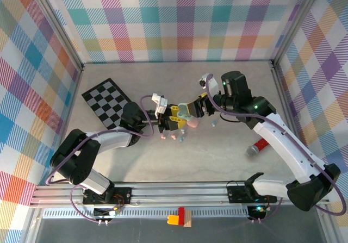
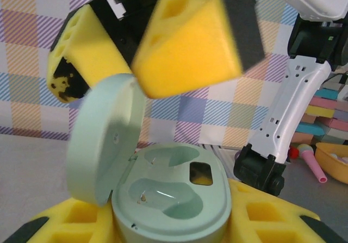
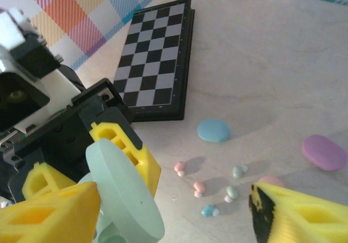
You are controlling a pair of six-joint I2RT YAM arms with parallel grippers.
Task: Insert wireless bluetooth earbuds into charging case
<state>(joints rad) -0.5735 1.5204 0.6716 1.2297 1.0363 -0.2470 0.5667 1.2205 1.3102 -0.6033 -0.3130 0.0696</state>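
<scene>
The mint charging case (image 2: 171, 199) sits with its base between the yellow pads of my left gripper (image 2: 171, 224), which is shut on it. Its lid (image 2: 106, 139) stands hinged up and both wells are empty. My right gripper (image 3: 174, 221) is open, its yellow fingers (image 2: 187, 53) straddling the top of the lid (image 3: 122, 188). From above, the case (image 1: 185, 111) is held over the table's middle between the left gripper (image 1: 173, 119) and the right gripper (image 1: 198, 108). Several earbuds lie loose on the table: pink ones (image 3: 180, 168), mint ones (image 3: 236, 172) and two blue ones (image 3: 207, 211).
A folded chessboard (image 3: 155, 63) lies at the back left. Blue (image 3: 212, 130), purple (image 3: 324, 151) and pink (image 3: 269, 181) oval cases rest near the earbuds. A red-handled tool (image 1: 260, 145) lies by the right arm.
</scene>
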